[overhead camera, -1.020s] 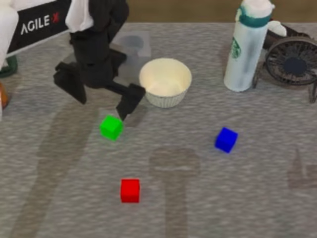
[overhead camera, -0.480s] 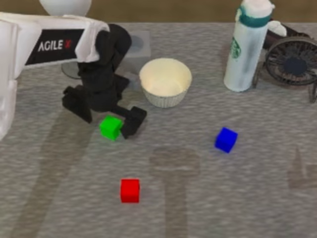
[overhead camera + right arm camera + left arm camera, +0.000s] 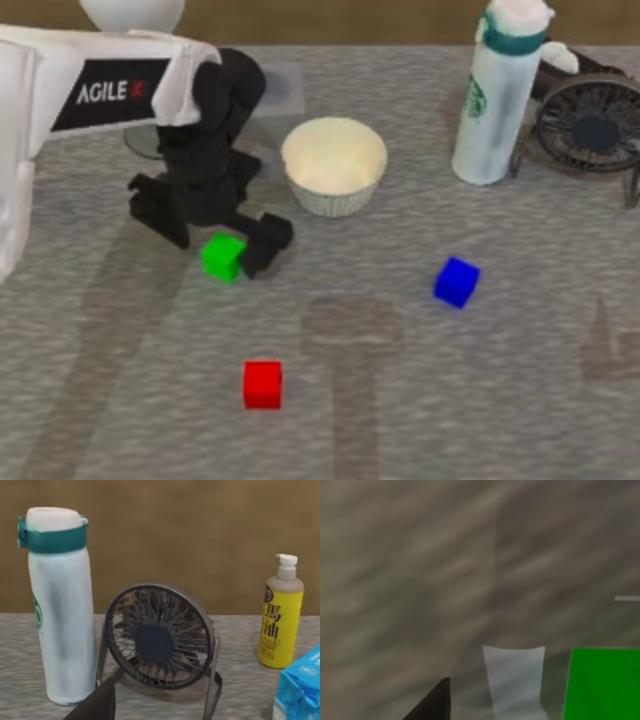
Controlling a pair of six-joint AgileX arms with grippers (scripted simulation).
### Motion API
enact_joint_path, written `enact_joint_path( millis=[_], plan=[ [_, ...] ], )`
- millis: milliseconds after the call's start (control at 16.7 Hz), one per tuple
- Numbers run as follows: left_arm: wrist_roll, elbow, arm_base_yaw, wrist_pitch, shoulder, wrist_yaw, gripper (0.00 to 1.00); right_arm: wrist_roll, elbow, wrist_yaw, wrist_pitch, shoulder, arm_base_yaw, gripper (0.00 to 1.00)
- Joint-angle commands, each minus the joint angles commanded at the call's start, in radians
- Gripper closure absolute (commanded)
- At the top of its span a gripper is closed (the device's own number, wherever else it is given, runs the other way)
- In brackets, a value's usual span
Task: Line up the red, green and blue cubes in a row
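The green cube (image 3: 223, 257) sits left of centre, between the fingers of my left gripper (image 3: 214, 250). That gripper is lowered over it and open. One dark finger (image 3: 263, 241) stands close by the cube's right side; the other is a little apart on the left. In the left wrist view the green cube (image 3: 605, 685) fills a corner, with a gap to the dark finger (image 3: 432, 707). The red cube (image 3: 262, 384) lies nearer the front, the blue cube (image 3: 456, 281) to the right. My right gripper is outside the top view; one finger (image 3: 100, 702) shows, set wide.
A cream bowl (image 3: 333, 165) stands just to the right of the left gripper. At the back right are a white bottle with a teal band (image 3: 495, 90) and a small dark fan (image 3: 590, 125). A translucent grey block (image 3: 278, 90) lies behind the arm. A yellow pump bottle (image 3: 280, 625) stands beyond the fan.
My left gripper came down from beside the bowl to straddle the green cube, and its fingers have drawn slightly closer together. The cubes have not moved.
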Motion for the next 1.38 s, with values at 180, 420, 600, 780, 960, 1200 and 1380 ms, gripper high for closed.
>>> enact_joint_path(
  millis=[180, 420, 600, 780, 960, 1200, 1380],
  plan=[
    [0.0, 0.0, 0.0, 0.0, 0.0, 0.0, 0.6, 0.0, 0.0, 0.0, 0.0, 0.0, 0.0, 0.0],
    [0.0, 0.0, 0.0, 0.0, 0.0, 0.0, 0.9, 0.0, 0.0, 0.0, 0.0, 0.0, 0.0, 0.0],
    [0.0, 0.0, 0.0, 0.0, 0.0, 0.0, 1.0, 0.0, 0.0, 0.0, 0.0, 0.0, 0.0, 0.0],
    [0.0, 0.0, 0.0, 0.0, 0.0, 0.0, 1.0, 0.0, 0.0, 0.0, 0.0, 0.0, 0.0, 0.0],
    [0.0, 0.0, 0.0, 0.0, 0.0, 0.0, 1.0, 0.0, 0.0, 0.0, 0.0, 0.0, 0.0, 0.0],
    [0.001, 0.037, 0.002, -0.048, -0.031, 0.001, 1.0, 0.0, 0.0, 0.0, 0.0, 0.0, 0.0, 0.0],
    [-0.002, 0.102, 0.012, -0.156, -0.065, 0.001, 1.0, 0.0, 0.0, 0.0, 0.0, 0.0, 0.0, 0.0]
  ],
)
